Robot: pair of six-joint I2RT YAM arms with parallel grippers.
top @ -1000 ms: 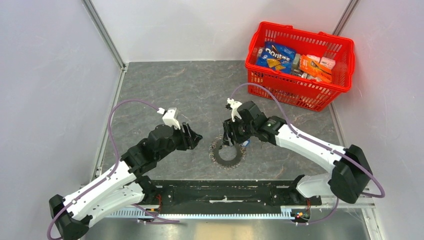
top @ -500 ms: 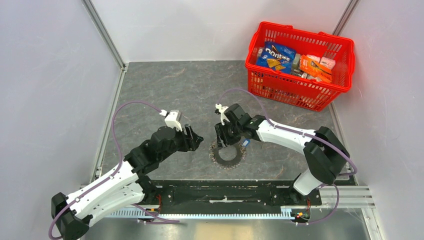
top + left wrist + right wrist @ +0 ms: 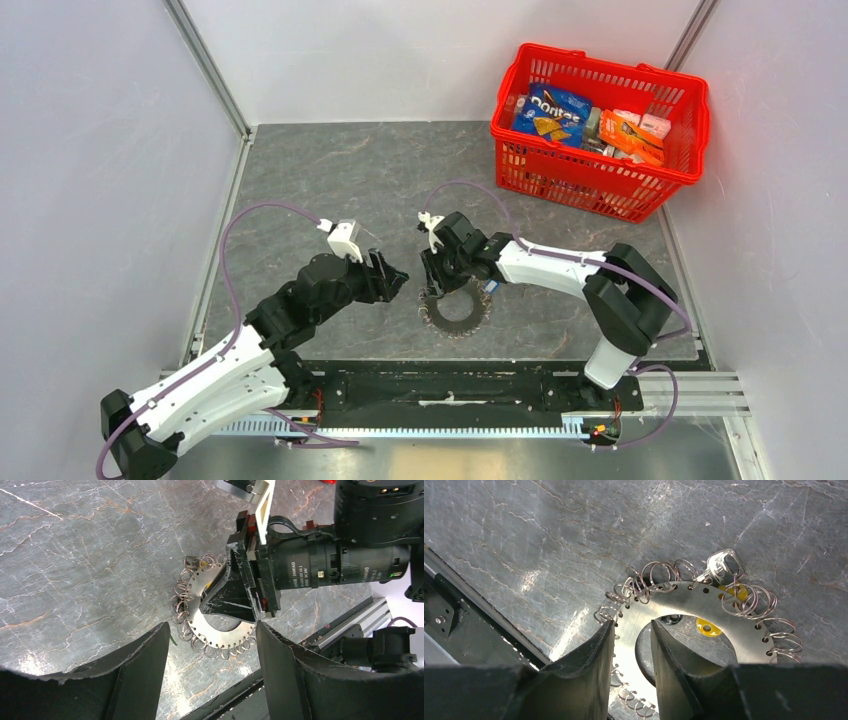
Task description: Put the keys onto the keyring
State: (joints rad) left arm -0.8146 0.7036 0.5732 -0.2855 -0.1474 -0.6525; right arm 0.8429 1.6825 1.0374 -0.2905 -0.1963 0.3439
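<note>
keyring is laid flat on the grey marbled counter, toward the near side and between the two arms. up close it's seen to be a flat silvery band punched with holes. little wire loops are hung all round its outer edge, and a yellow tag is showing through the middle opening. one silvery key can be spotted at the band's outer edge, tucked in among the loops. whether it's actually threaded on can't be told.

right gripper is set down over the ring, one finger placed outside the band and the other inside the hole, so the band is straddled. the jaws are held fairly narrow around it, but whether the metal is really pinched can't be told from these views.

left gripper is held just beside the ring on its left and pointed at it. its jaws are spread wide, with nothing caught between them.

a red basket stuffed with snack packs is parked at the far right corner, well apart from all that.
</note>
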